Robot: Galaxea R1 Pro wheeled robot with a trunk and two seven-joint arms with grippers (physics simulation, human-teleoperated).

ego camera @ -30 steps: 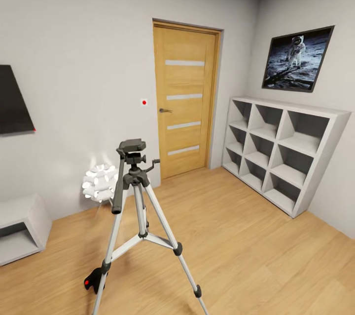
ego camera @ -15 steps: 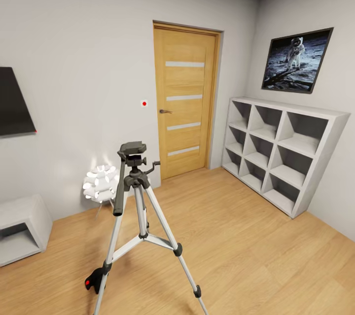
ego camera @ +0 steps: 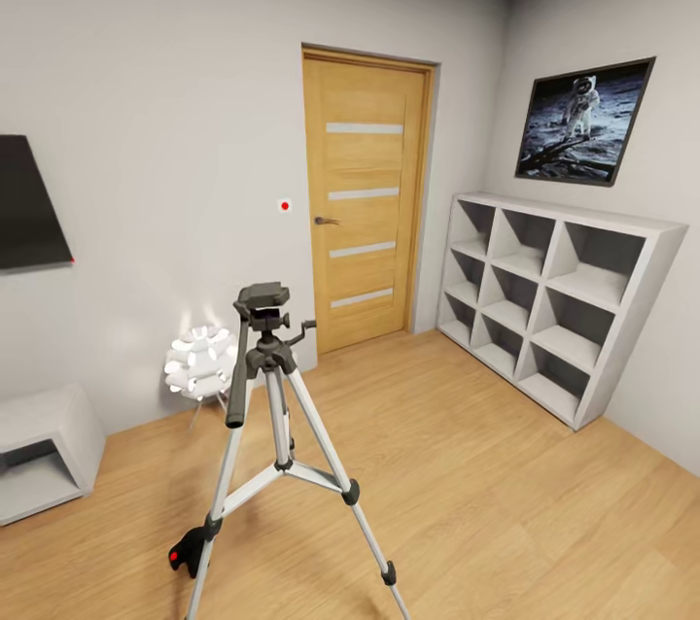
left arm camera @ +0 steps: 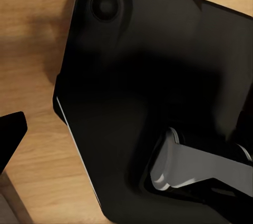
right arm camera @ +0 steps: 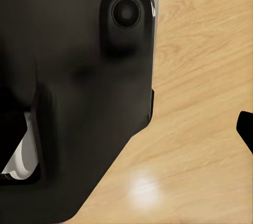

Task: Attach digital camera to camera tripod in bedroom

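risk: tipping the camera tripod (ego camera: 275, 426) by base or arm contact during approach; splayed silver legs reach well out across the floor. second risk: nudging the digital camera (ego camera: 188, 550), lying on the floor just beside the near left leg foot, red button visible, partly hidden behind that leg. low, crowded pickup; a poor grasp there likely to snag the leg. long pan handle hanging down from the head, liable to catch an arm at mounting.

tripod head bare, nothing attached. judged stage: approach, pickup not yet begun.

left gripper and right gripper: opening cannot be told. wrist views show dark robot body panels over wood planks (left arm camera: 31, 50), with a dark tip at the frame edge in each.

surface: light wood plank floor (ego camera: 486, 484), smooth, slightly glossy. room: white walls, wooden door (ego camera: 365, 202) closed, white cube shelves (ego camera: 554, 294) against the right wall, astronaut picture (ego camera: 581, 120) above them, white spiky lamp (ego camera: 199, 362) behind the tripod, low white bench (ego camera: 44, 445) and dark wall panel (ego camera: 24, 202) at the left.
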